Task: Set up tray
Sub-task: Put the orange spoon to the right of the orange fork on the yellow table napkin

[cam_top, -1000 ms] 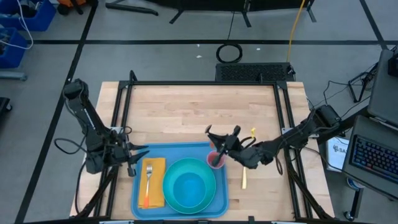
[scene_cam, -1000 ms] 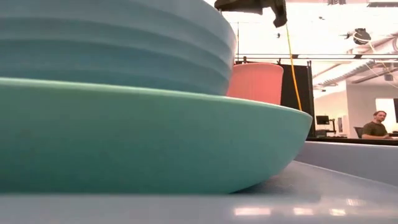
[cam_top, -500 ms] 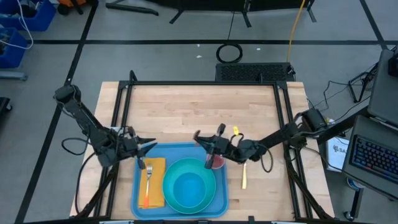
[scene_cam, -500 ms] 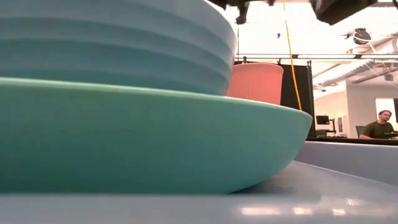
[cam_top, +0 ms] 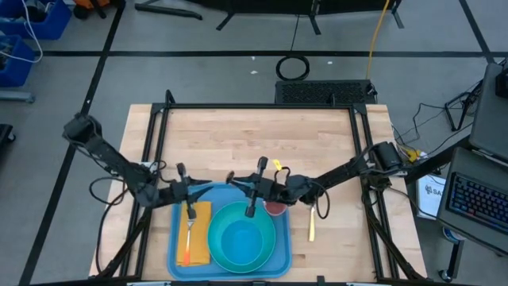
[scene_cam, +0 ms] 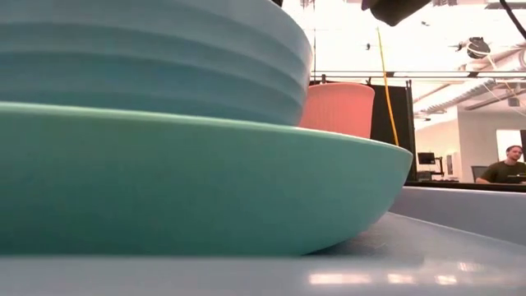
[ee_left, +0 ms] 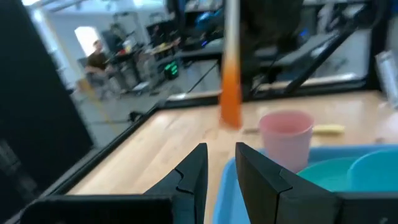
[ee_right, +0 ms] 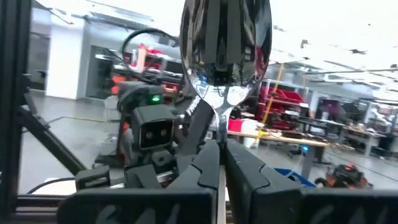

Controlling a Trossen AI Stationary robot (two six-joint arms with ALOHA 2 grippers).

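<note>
The tray point(cam_top: 178, 258) is a big flat blue rectangle with rounded corners and a raised rim, lying at the near edge of the wooden table point(cam_top: 254, 143), between my two arms. On it sits a round turquoise plate point(cam_top: 268, 253) with a lighter blue bowl point(cam_top: 238, 242) in its middle; in the low view the bowl stacks inside the plate. An orange napkin point(cam_top: 198, 238) lies along the tray's left part with a fork point(cam_top: 190, 226) on top, and a pink cup point(cam_top: 277, 208) stands at the tray's far right corner. Off the tray to the right, a yellow-handled utensil point(cam_top: 312, 226) rests on the bare wood.

My right gripper point(cam_top: 252, 191) hangs over the tray's far edge, above the plate's rim, fingers pinched tight on a spoon point(ee_right: 225, 37) whose shiny bowl stands up in front of my wrist camera. My left gripper point(ee_left: 219, 163) sits at the tray's far left corner, fingers only narrowly apart with nothing between them; past them I see the pink cup and the spoon's orange handle point(ee_left: 231, 102) hanging down.
</note>
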